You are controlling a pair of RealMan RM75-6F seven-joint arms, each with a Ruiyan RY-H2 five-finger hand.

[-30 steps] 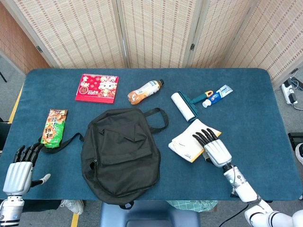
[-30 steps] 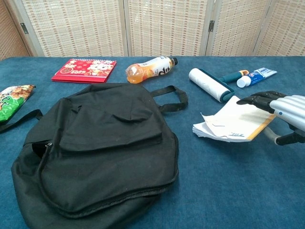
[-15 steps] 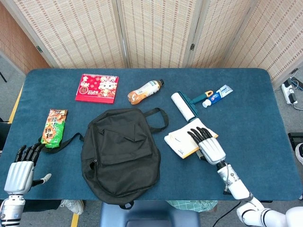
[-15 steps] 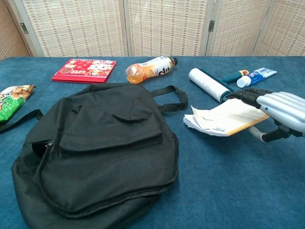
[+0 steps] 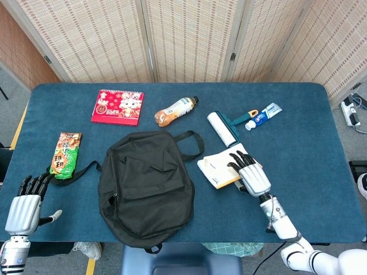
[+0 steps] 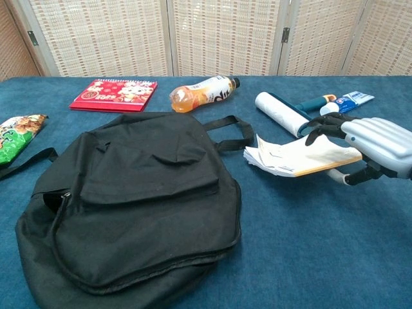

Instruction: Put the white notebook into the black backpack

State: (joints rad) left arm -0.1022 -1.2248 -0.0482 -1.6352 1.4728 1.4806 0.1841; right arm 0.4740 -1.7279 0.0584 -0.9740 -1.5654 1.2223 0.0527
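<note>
Seen from the head view first. Right hand [image 5: 250, 173] gripping the white notebook [image 5: 218, 168], dark fingers laid over its top. Moved left since a second ago: then lying further right on the blue worktop [image 5: 298, 143], now just beside the black backpack [image 5: 146, 184], near the strap loop at its top corner. Not touching the bag, as far as can be told. Backpack lying flat and looking mostly closed, same spot as before. Left hand [image 5: 26, 205] down at the near left corner, holding nothing, fingers straight and a little apart, not moved. Snack bag [image 5: 66, 152], red calendar [image 5: 117, 106], drink bottle [image 5: 175, 110], lint roller [image 5: 223, 129] and toothpaste tube [image 5: 262, 116] all where they were.

Now from the chest view. Notebook [image 6: 293, 158] off the worktop, near edge tipped up, pages hanging loose at the left end. Right hand [image 6: 367, 145] on top of it with the thumb tucked under, so a real hold, not just a push. Lower and further right a second ago, so lifted and carried toward the backpack [image 6: 129, 206]. Left hand not showing here.

Meaning for the job: pick-up looks done, carry only just begun. Bag opening only a small gap at the zip on the left side, so probably needing to be opened wider before the notebook can go in. Loose pages maybe catching on the way.
</note>
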